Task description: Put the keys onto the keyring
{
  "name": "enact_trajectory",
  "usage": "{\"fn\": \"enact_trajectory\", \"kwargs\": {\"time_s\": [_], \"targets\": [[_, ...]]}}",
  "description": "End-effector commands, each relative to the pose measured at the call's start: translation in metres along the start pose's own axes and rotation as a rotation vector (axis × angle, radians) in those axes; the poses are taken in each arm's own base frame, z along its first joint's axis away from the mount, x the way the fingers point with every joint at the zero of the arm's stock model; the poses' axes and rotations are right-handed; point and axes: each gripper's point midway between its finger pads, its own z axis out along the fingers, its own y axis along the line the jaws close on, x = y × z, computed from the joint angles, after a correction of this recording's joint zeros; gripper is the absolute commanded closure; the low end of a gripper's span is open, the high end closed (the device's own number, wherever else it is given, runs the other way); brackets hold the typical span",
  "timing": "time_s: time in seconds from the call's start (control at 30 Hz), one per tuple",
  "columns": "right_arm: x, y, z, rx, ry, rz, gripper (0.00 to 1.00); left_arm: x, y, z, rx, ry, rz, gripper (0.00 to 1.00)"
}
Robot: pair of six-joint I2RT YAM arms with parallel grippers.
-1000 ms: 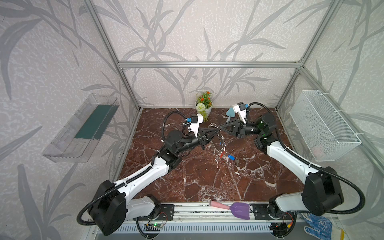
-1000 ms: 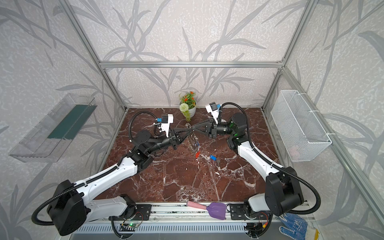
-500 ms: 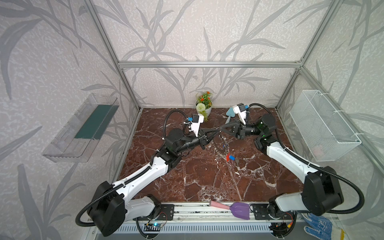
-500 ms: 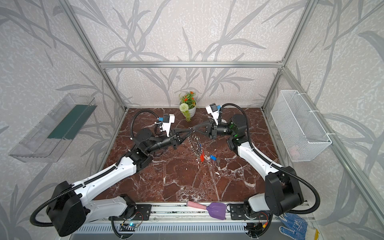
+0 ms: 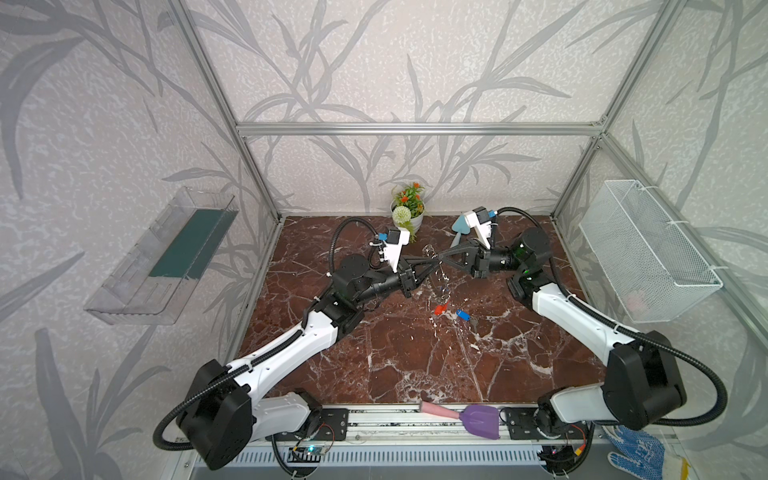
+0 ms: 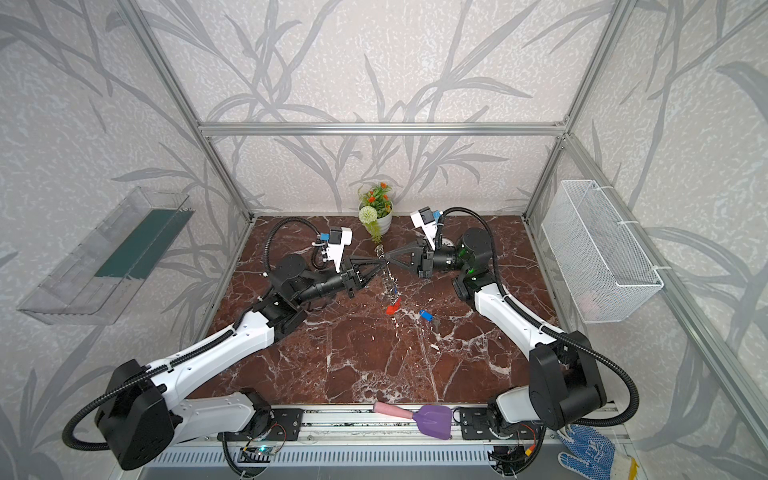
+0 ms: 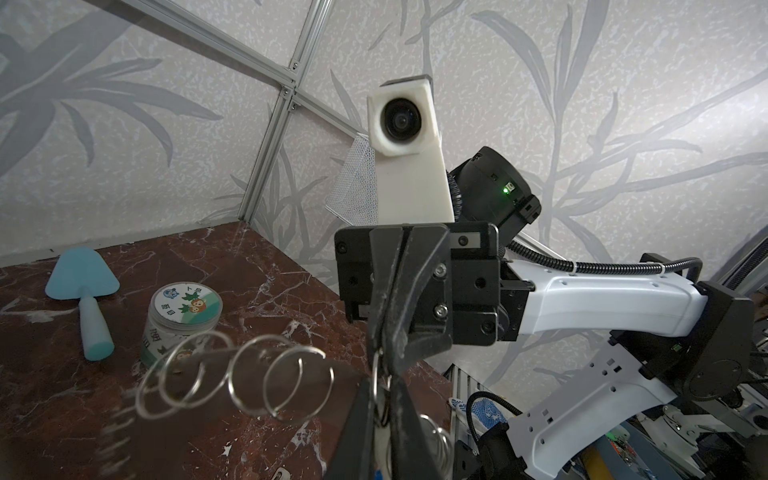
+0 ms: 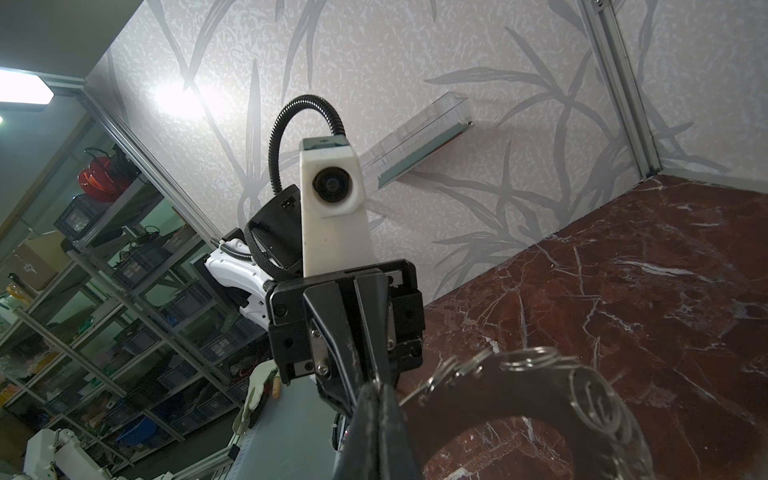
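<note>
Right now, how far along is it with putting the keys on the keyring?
Looks done: the orange-red key seems to hang from the keyring, clear of the table. In hand: left end effector and right end effector are both shut on the keyring, holding it aloft. To do: one blue key lies on the table; a second blue key I cannot make out.

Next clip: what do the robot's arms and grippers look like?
The left arm and right arm match: white shell links, black joint housings, ribbed black hoses looping at shoulder and wrist. The left gripper and right gripper are black with long tapering jaws, each topped by a white camera block. A green light glows on the right wrist joint.
</note>
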Motion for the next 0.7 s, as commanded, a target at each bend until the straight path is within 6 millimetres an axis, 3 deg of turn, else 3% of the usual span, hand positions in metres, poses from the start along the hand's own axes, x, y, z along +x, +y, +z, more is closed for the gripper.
{"fn": "enact_trajectory", "kwargs": {"time_s": [0.0,0.07,0.33,0.43,0.57,0.67], "targets": [[-0.001,0.009,0.005,-0.032,-0.001,-0.04,1.0,-0.004,-0.01,0.005,0.046,0.006,0.006,0.93],[-0.001,0.009,0.005,-0.032,-0.001,-0.039,1.0,-0.005,-0.008,0.005,0.039,0.005,0.004,1.0],[0.0,0.009,0.003,-0.03,0.002,-0.039,1.0,-0.003,-0.002,0.0,-0.013,0.005,0.017,1.0],[-0.005,0.006,-0.003,-0.003,-0.022,-0.04,0.82,0.0,0.002,-0.004,-0.048,0.03,0.032,1.0],[-0.021,-0.005,-0.024,0.127,-0.112,-0.044,0.69,0.005,0.004,-0.011,-0.092,0.077,0.066,1.0],[-0.021,-0.012,-0.034,0.259,-0.133,-0.042,0.61,0.009,0.006,-0.015,-0.116,0.106,0.08,1.0]]}}
